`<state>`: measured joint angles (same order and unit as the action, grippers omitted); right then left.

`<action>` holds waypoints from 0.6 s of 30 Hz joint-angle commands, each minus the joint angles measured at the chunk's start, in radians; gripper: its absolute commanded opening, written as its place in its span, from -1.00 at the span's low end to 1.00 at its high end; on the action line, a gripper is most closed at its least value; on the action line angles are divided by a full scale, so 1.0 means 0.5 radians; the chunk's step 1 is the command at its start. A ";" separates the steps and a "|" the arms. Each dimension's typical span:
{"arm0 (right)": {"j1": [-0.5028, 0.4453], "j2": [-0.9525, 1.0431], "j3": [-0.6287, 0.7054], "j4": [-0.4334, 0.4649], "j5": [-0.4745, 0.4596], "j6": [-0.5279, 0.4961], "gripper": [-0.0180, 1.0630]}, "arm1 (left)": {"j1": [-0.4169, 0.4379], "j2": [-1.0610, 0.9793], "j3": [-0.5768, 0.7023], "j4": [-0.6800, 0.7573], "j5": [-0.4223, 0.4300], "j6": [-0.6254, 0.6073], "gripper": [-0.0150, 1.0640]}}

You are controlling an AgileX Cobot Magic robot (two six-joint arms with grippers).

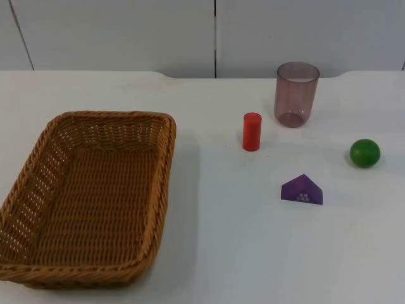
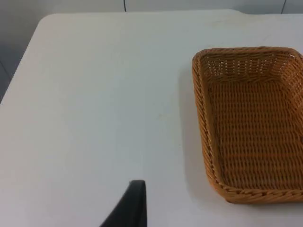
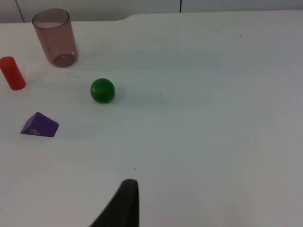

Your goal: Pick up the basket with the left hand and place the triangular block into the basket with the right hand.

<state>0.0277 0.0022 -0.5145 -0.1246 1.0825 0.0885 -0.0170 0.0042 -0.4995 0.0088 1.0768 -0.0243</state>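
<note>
Purple triangular wooden block (image 1: 302,190) on the white table (image 1: 228,253), well apart from our empty woven wicker basket (image 1: 38,149), both arms waiting, jaws' state we cannot tell.

No readable text, brand, number or sign anywhere. Only a small cluster of pale marks on the front face of the purple triangular block (image 1: 302,190), at 4 o'clock from the red cylinder (image 1: 252,132), too small to decipher.
</note>
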 commanded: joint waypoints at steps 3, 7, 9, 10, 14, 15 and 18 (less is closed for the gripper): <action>-0.006 -0.004 -0.012 0.000 -0.034 -0.074 0.98 | -0.007 -0.008 0.003 -0.033 -0.014 0.001 0.97; -0.006 0.011 -0.112 0.000 -0.084 -0.083 0.98 | -0.007 0.049 -0.068 -0.077 -0.066 0.001 0.97; -0.006 0.166 -0.236 0.000 -0.108 -0.083 0.98 | -0.007 0.223 -0.142 -0.113 -0.148 0.001 0.97; -0.006 0.205 -0.261 0.000 -0.113 -0.083 0.98 | -0.007 0.268 -0.156 -0.118 -0.169 0.001 0.97; -0.006 0.500 -0.405 0.000 -0.205 -0.083 0.98 | -0.007 0.605 -0.228 -0.176 -0.346 0.001 0.97; -0.006 0.594 -0.430 0.000 -0.244 -0.083 0.98 | -0.007 0.716 -0.251 -0.203 -0.395 0.001 0.97; -0.006 0.809 -0.476 0.000 -0.338 -0.083 0.98 | -0.007 0.992 -0.319 -0.216 -0.456 0.001 0.97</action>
<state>0.0277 0.3485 -0.7372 -0.1246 0.9557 0.0527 -0.0170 0.4203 -0.6377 -0.0817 0.8883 -0.0243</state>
